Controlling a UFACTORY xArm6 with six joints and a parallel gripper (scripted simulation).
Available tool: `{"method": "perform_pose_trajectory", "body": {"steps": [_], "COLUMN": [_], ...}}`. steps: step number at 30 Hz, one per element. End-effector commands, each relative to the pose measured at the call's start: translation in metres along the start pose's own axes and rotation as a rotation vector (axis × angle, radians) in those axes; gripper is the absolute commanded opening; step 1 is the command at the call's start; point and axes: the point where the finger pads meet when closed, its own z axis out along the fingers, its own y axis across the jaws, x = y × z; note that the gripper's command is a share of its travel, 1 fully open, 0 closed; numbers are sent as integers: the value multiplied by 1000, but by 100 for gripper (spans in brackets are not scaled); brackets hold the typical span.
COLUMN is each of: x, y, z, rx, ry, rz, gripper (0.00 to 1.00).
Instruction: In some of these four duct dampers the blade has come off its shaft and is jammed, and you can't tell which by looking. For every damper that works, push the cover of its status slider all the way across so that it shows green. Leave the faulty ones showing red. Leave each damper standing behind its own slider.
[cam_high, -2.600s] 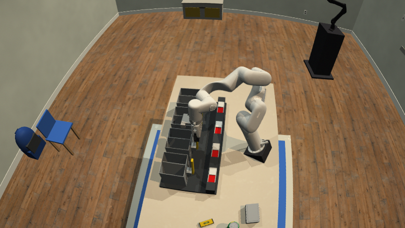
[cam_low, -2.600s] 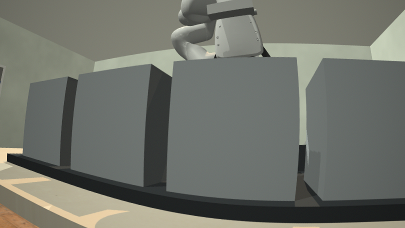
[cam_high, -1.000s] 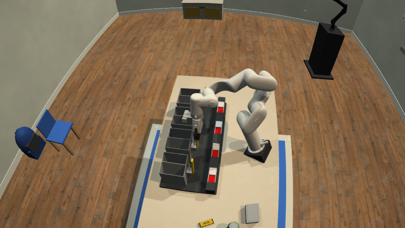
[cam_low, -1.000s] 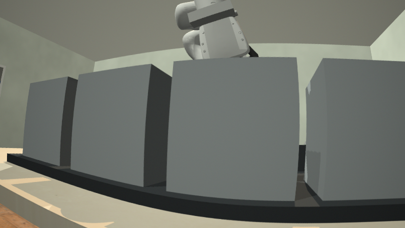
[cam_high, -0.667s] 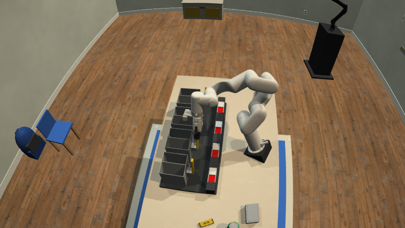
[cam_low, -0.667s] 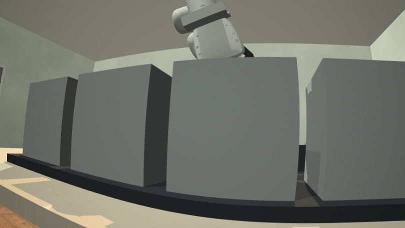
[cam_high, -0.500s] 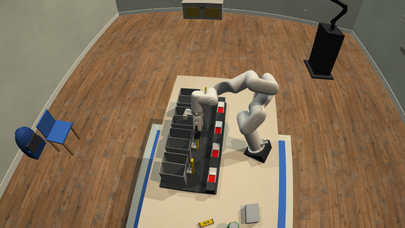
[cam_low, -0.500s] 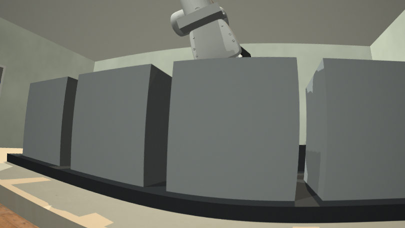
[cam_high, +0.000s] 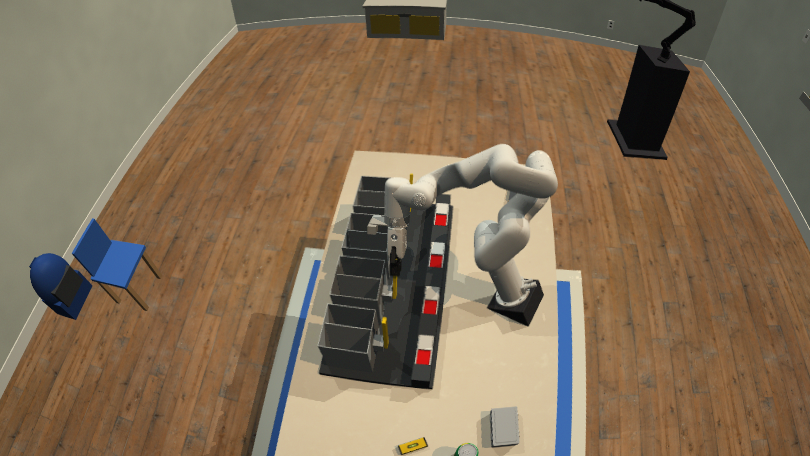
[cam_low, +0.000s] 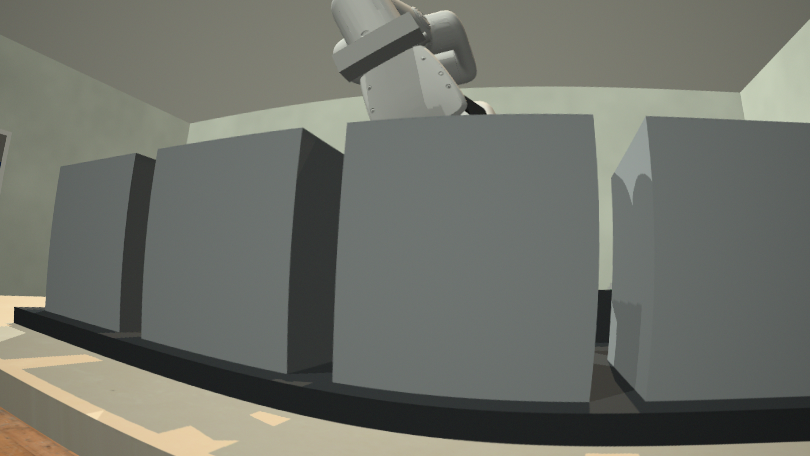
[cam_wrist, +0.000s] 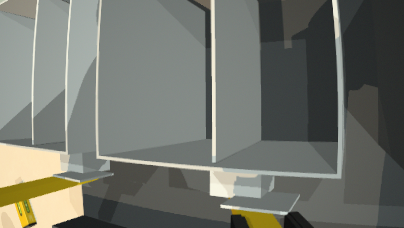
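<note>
Four grey duct dampers stand in a row on a black base (cam_high: 379, 294), each with a yellow lever handle. Four status sliders (cam_high: 430, 305) along the base's right edge all show red, with white covers beside the red. My gripper (cam_high: 395, 266) is at the second damper from the near end (cam_high: 357, 283) and is shut on its yellow handle (cam_high: 393, 284). In the wrist view the handle (cam_wrist: 255, 220) sits between my dark fingers, below the damper's hub plate (cam_wrist: 260, 202). Its blade (cam_wrist: 235, 85) stands upright and turned inside the open frame. The neighbouring damper's handle (cam_wrist: 30, 187) shows at the left.
The arm's base (cam_high: 515, 300) stands right of the sliders. A grey case (cam_high: 503, 425), a yellow level (cam_high: 412, 447) and a round green-white item (cam_high: 466, 450) lie at the mat's near end. The exterior view shows only the dampers' closed backs (cam_low: 464, 254) and my wrist (cam_low: 408, 67).
</note>
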Motion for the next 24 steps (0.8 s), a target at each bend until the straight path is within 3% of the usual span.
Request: {"method": "perform_pose_trajectory", "body": {"steps": [1, 24], "x": [1, 1], "y": [2, 14], "z": [-1, 0], "rx": [30, 150], "ry": [2, 1], "rz": [-2, -2], "gripper": [19, 19]}}
